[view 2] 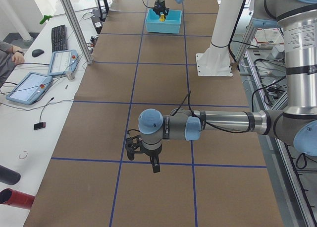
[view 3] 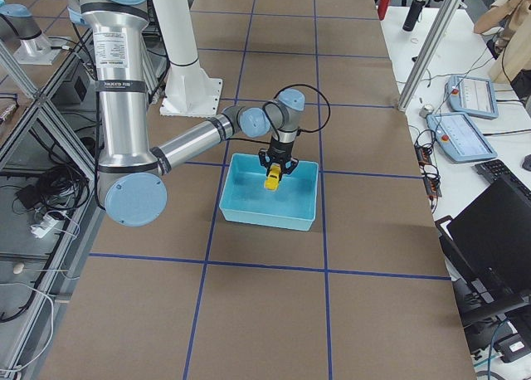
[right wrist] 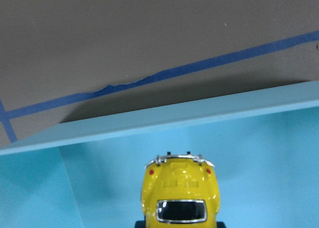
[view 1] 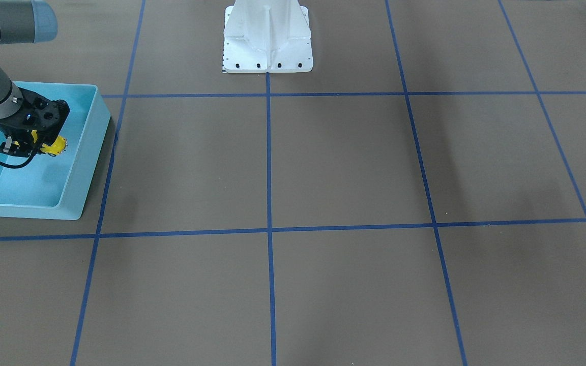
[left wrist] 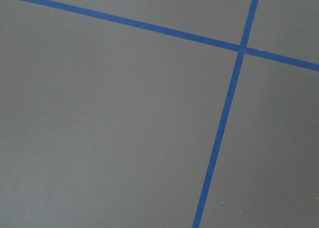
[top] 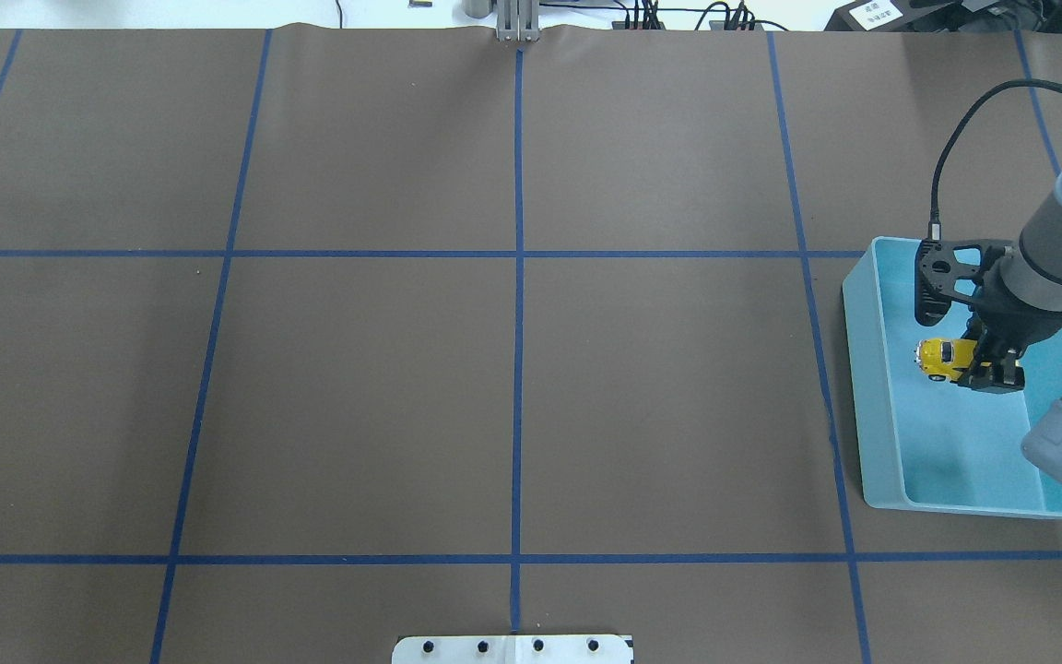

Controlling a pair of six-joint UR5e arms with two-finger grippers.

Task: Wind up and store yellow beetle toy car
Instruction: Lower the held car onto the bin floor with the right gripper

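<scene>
Overhead exterior: shows the right hand (top: 969, 361) closed on the yellow beetle toy car (top: 938, 358), gripping it at one end so that the other end sticks out past the fingers. Holds the car inside the light blue bin (top: 863, 369), near the bin wall that faces the middle of the table (top: 356, 397). Cannot say whether the wheels touch the bin floor. From the right wrist, looks along the yellow body with its dark window toward the bin wall, then brown table with blue tape lines (top: 518, 369) beyond. Finds the left hand (view 2: 153, 165) only in the exterior left view, low over the table and well apart from the bin; cannot tell if open or closed. From the left wrist, sees only table and tape.
</scene>
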